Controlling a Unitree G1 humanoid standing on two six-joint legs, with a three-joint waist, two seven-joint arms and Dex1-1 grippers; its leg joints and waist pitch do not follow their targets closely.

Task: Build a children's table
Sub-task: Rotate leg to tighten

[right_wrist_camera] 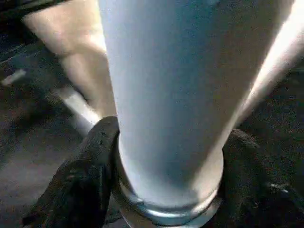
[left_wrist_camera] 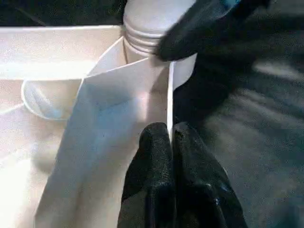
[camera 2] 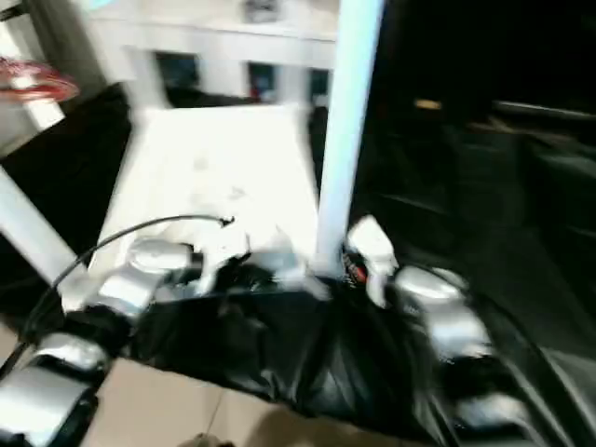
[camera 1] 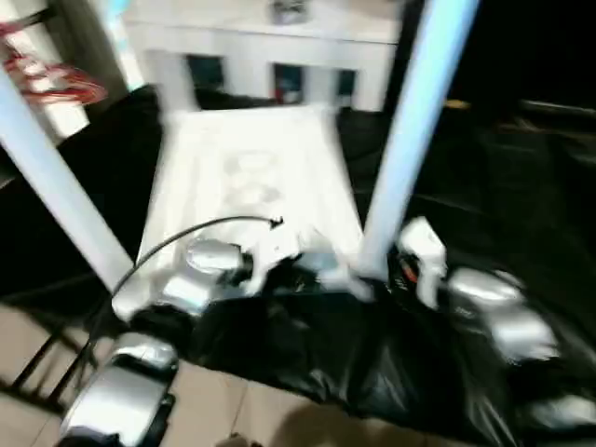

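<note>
White plastic forms the rectangular tabletop [camera 1: 251,177], which is laid underside up on a black sheet [camera 1: 307,354], its ribbing only faintly made out. At the near left corner a long round white tube leg [camera 1: 56,186] is seen rising from its socket and leaning away to the left. The left gripper [left_wrist_camera: 170,142] is set at the tabletop's near edge, close to the near right corner, with its two black fingers [left_wrist_camera: 152,166] pressed together on the thin upright white rim; the rim is pinched between them, and a round corner socket [left_wrist_camera: 156,28] with a ribbed collar is seen just beyond the fingertips. From that near right corner a second white tube leg [camera 1: 410,130] is stood almost upright. The right gripper [right_wrist_camera: 166,190] is placed around the base of this leg, just above the socket: its black fingers [right_wrist_camera: 80,180] are spread apart, one on each side of the tube and touching it. A white cabinet [camera 1: 270,47] is seen beyond the far edge of the tabletop.
</note>
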